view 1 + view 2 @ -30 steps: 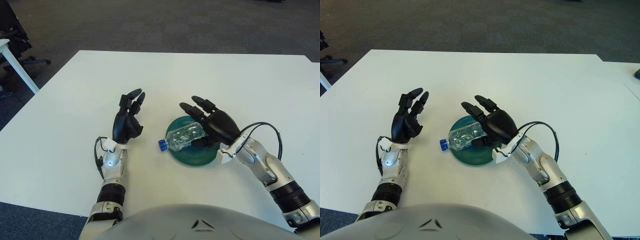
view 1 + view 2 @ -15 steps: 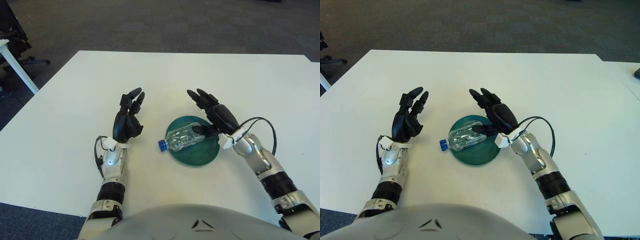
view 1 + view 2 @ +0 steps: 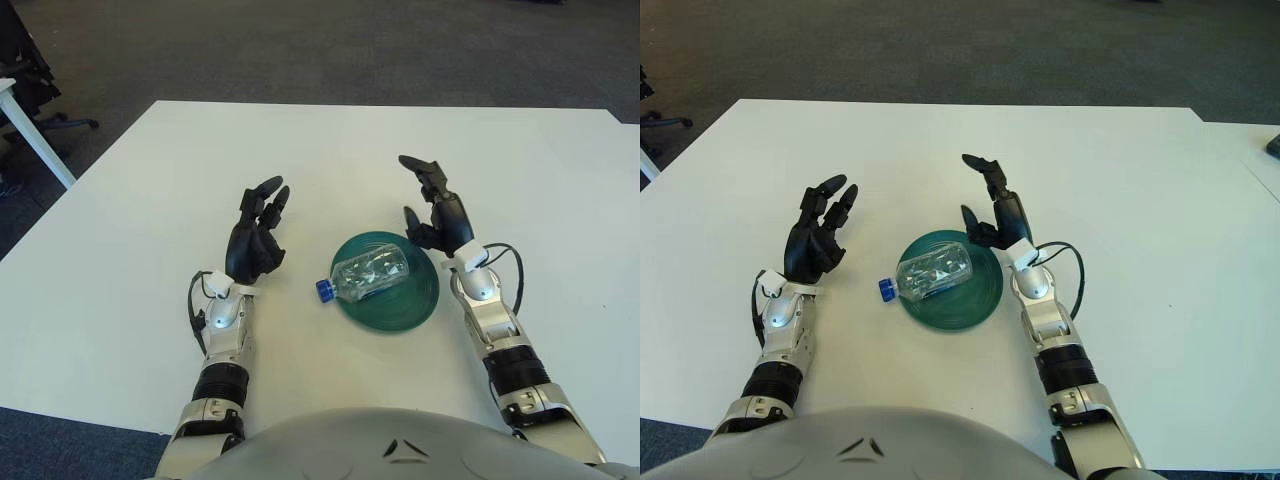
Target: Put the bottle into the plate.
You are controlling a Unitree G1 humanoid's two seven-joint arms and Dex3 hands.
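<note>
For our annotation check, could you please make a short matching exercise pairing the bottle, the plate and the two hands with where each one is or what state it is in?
Things:
1. bottle
2. plate
3. left hand
4. right hand

States:
A. green, flat on the white table
B. open, just right of the plate
C. on its side, blue cap past the plate's left rim
D. open, left of the plate

Pairs: 1-C, 2-A, 3-D, 4-B
</note>
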